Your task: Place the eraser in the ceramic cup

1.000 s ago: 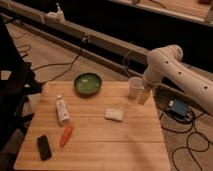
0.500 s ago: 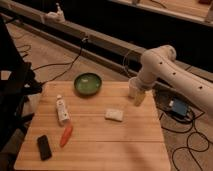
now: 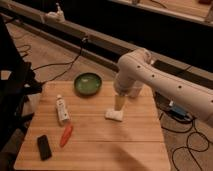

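The gripper (image 3: 119, 104), state impossible to tell, hangs over the white pad (image 3: 114, 115); the eraser (image 3: 44, 147) lies well apart, beyond the carrot (image 3: 66, 135), so approach squarely across its width

The arm (image 3: 150, 75) partly hides the ceramic cup (image 3: 136, 92) just beside the hand (image 3: 119, 105).

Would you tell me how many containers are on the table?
2: the green bowl at the back; the ceramic cup right of it, partly behind the arm. The gripper hangs over the white pad.
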Controlling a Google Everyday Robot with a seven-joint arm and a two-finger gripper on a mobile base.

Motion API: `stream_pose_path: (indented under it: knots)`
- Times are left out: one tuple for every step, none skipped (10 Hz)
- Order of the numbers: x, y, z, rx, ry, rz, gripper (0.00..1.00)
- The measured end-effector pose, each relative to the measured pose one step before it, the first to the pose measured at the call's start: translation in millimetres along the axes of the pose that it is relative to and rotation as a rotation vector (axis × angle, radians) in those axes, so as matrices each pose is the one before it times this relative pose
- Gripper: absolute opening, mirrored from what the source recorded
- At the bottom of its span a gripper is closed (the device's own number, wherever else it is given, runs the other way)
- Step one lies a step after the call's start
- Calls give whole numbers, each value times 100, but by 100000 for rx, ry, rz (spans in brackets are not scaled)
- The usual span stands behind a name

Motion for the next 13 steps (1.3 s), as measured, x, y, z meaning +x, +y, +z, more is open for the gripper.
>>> stream_pose_path:
  knots:
    - [-2949,1235,1031,-2781,-2471,-6319,80]
    - [-3058,1058,861,-1952,-3856,-4815,80]
    - [-3361,1649,938,-2763,-4467,-6500,80]
    - [-2782,1671,748,-2711,-3364,-7565,80]
    - [-1870,1157,505,-1892,-2101,-5826,80]
    - [-484,280,191,-537,-620,-1436,80]
    - [29,-10,-10,38,35,52,80]
    - [38,12,-19,9,-12,107,80]
    - [310,105,-101,-101,61,610,80]
    - [679,293,-303,-624,943,61,80]
    - [869,261,-330,-699,1202,-546,80]
    - [-95,-237,148,-340,-12,-2285,80]
    - [-397,-406,438,-243,-491,-2639,80]
